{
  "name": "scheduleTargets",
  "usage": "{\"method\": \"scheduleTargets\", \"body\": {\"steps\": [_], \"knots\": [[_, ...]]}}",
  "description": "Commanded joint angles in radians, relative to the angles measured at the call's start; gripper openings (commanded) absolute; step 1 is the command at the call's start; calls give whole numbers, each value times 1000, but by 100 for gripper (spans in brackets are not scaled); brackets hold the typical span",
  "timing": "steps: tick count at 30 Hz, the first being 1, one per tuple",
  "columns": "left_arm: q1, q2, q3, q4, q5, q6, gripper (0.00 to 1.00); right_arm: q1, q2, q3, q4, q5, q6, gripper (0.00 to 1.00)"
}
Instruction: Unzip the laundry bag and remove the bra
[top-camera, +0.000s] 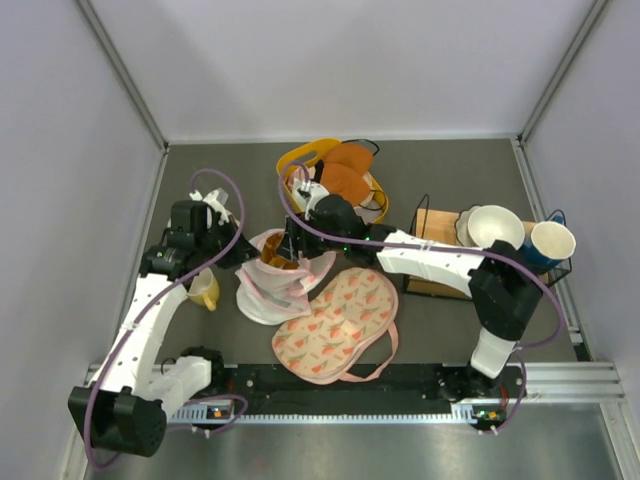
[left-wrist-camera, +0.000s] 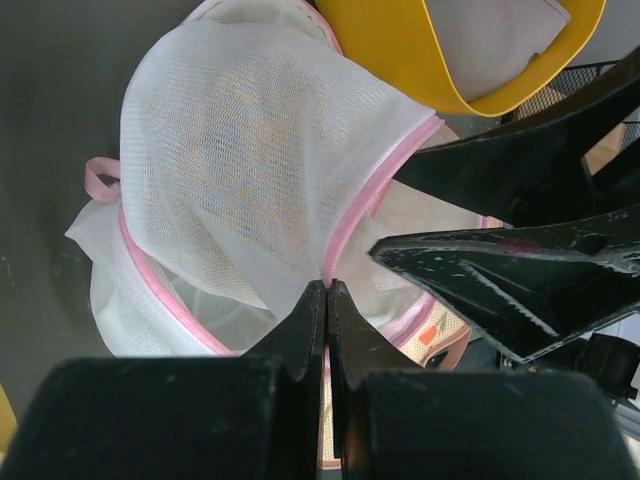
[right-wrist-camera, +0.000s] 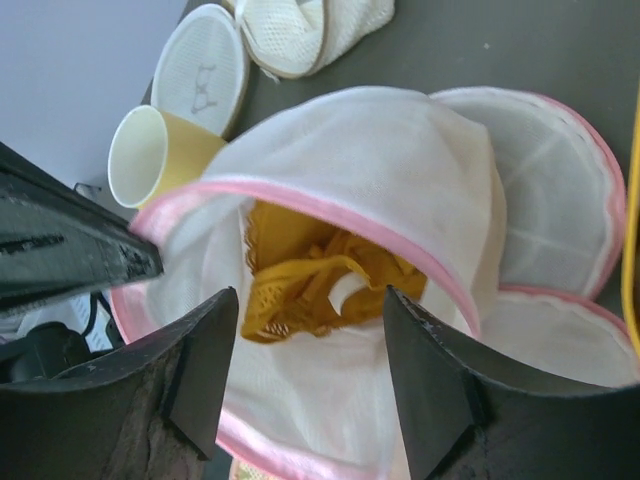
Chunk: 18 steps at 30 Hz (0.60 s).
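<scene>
Bra (right-wrist-camera: 300, 285) in laundry bag (right-wrist-camera: 380, 170), ahead of spread right end effector (right-wrist-camera: 310, 296).

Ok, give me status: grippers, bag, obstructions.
Left gripper shut on laundry bag pink edge. Right gripper open at the bag's mouth. Bra inside, uncovered; nothing blocking.

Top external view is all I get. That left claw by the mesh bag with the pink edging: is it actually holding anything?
Observer: Yes. The left wrist view shows the left gripper shut, pinching the pink zipper edge of the laundry bag.
Operator: And the other claw?
Observer: In the right wrist view the right gripper is open, its fingers spread in front of the bag's opening.
Operator: What's inside?
Observer: A crumpled mustard-orange bra shows through the unzipped gap, and nothing is gripping it.
</scene>
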Motion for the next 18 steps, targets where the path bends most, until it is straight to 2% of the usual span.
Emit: {"method": "scheduleTargets", "body": {"steps": [1,5,11,14,15,16,17,18], "knots": [[3,-23,40,13,26,-8,0,46,77,105,15,10,3,63],[3,-29,46,13,31,-9,0,77,163,145,4,50,12,70],[4,-33,38,11,31,-17,0,85,259,164,47,74,48,68],[4,-36,33,14,49,-26,0,77,235,171,39,44,33,45],[4,-38,30,17,58,-31,0,74,214,159,38,31,29,18],[4,-43,29,20,52,-34,0,68,192,148,39,34,29,4],[4,-43,29,22,42,-38,0,65,139,138,42,34,28,0],[6,-43,27,20,20,-40,0,62,112,112,50,27,28,0]]}}
